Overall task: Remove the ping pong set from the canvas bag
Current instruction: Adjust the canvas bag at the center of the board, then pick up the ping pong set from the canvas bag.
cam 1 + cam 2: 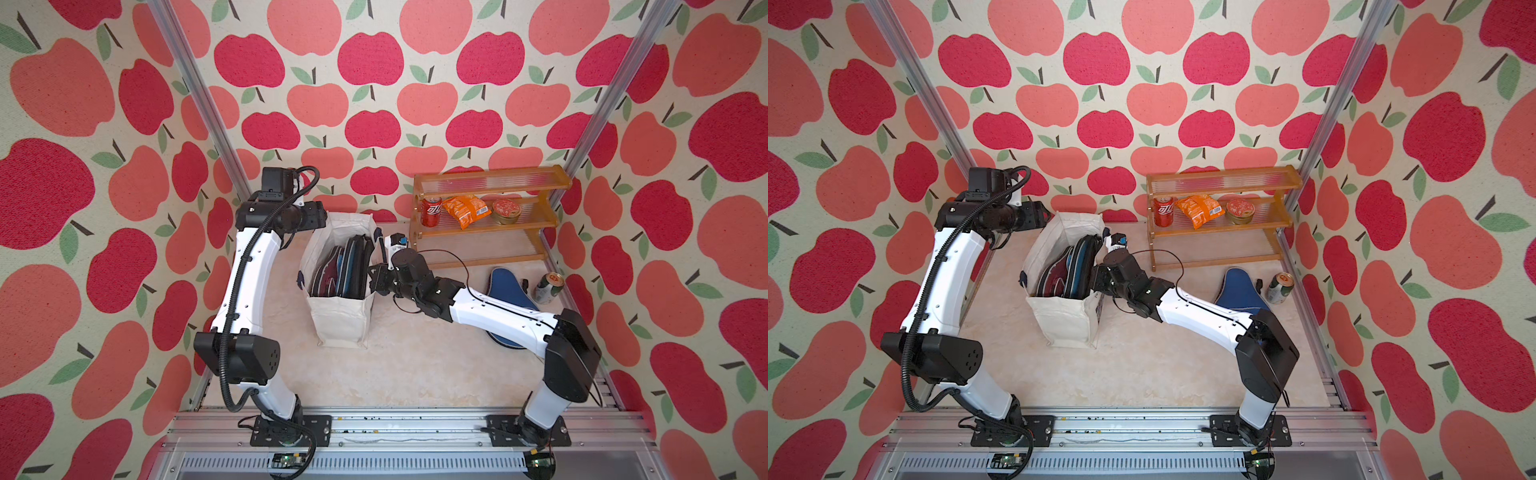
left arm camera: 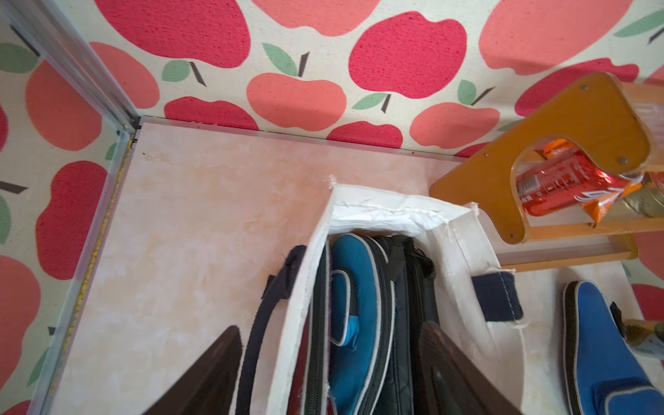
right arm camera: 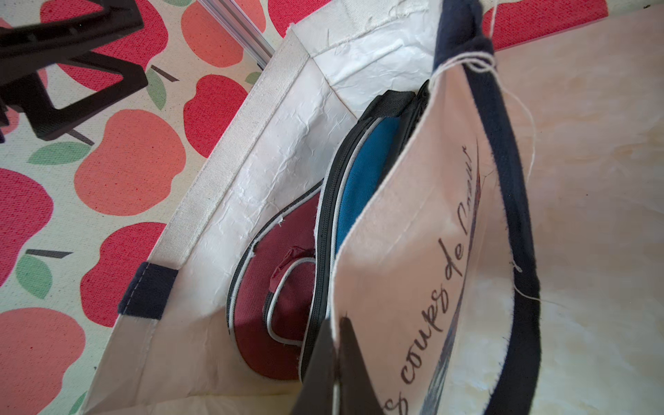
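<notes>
The canvas bag stands upright and open mid-table. Upright inside it are pieces of the ping pong set: a maroon case, a blue case and black-edged pieces. One more blue case lies on the table to the right. My right gripper is shut on the bag's right wall at the rim. My left gripper hangs open above the bag's far end. Its fingers straddle the left wall and the cases.
A wooden shelf stands at the back right with a red can, an orange snack bag and a round tin. A green can lies beside the loose blue case, close to the right wall.
</notes>
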{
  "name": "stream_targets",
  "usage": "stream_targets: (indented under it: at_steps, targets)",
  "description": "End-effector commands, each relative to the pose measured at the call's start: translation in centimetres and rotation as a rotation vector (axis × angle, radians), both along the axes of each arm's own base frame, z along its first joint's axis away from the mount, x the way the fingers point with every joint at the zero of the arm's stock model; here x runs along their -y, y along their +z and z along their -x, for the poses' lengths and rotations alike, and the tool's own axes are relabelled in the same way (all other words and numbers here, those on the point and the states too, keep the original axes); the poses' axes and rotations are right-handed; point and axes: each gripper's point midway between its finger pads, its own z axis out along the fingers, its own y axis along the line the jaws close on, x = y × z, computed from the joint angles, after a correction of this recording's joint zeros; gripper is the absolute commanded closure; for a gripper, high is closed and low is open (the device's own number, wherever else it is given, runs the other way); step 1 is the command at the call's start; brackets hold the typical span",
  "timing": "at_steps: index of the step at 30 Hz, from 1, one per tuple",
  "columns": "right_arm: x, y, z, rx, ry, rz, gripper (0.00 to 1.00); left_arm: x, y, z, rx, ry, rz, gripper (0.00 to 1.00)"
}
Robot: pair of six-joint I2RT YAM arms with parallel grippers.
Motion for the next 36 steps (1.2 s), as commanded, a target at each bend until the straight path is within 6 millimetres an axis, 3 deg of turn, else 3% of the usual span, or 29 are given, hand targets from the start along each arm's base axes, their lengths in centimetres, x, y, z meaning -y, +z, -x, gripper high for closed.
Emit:
stream_targets:
  at_steps: [1, 5, 12, 21, 36]
  targets:
    - [0.2, 0.2, -0.6, 0.012, -0.034, -0.016, 1.0, 1.7, -1.3, 1.6, -0.061, -0.043, -0.064, 0.22]
    - [0.6, -0.1, -0.4, 0.009, -0.041, -0.023, 1.0, 4.3, -4.1, 1.8, -0.135, -0.09, -0.09, 0.22]
    - [1.4, 0.1, -0.1, 0.017, -0.05, -0.035, 1.0, 6.1, -8.0, 0.9, -0.226, -0.113, -0.063, 0.22]
    - [1.6, 0.1, 0.2, 0.014, -0.046, -0.045, 1.0, 6.5, -12.0, -0.2, -0.319, -0.099, -0.07, 0.27]
    - [1.3, -0.1, 0.3, 0.01, -0.033, -0.052, 1.0, 6.3, -16.0, -1.5, -0.404, -0.098, -0.129, 0.52]
